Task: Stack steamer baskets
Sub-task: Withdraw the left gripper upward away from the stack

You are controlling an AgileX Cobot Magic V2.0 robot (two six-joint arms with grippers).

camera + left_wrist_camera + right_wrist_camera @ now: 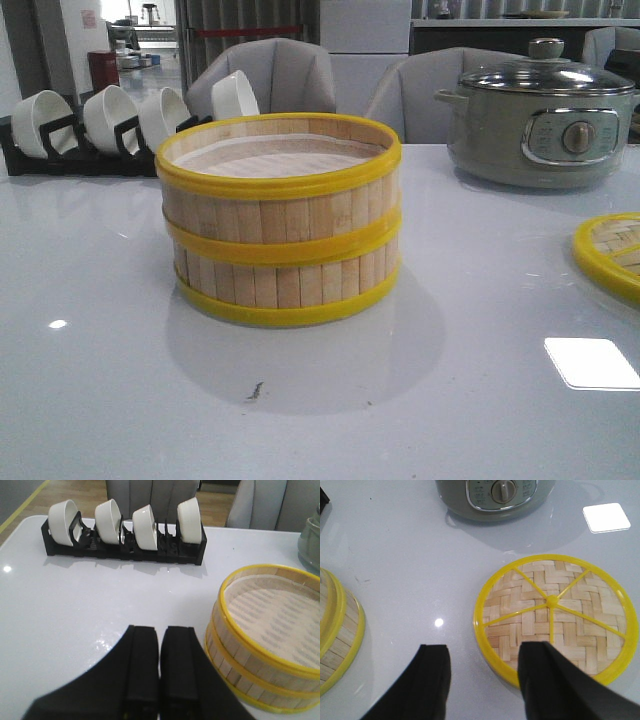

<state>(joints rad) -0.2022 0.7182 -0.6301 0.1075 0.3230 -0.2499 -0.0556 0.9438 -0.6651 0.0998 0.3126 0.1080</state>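
Two steamer baskets (280, 220) stand stacked one on the other in the middle of the table, bamboo slats with yellow rims and a pale liner inside the top one (272, 615). The woven, yellow-rimmed lid (552, 615) lies flat on the table to the right, cut off by the front view's edge (612, 255). My left gripper (160, 635) is shut with nothing in it, just beside the stack. My right gripper (482, 655) is open above the lid's near rim, one finger over the weave, the other over bare table. Neither gripper shows in the front view.
A grey electric pot (540, 110) with a glass lid stands at the back right. A black rack of several white bowls (110, 125) lines the back left. Grey chairs sit behind the white table (100, 380).
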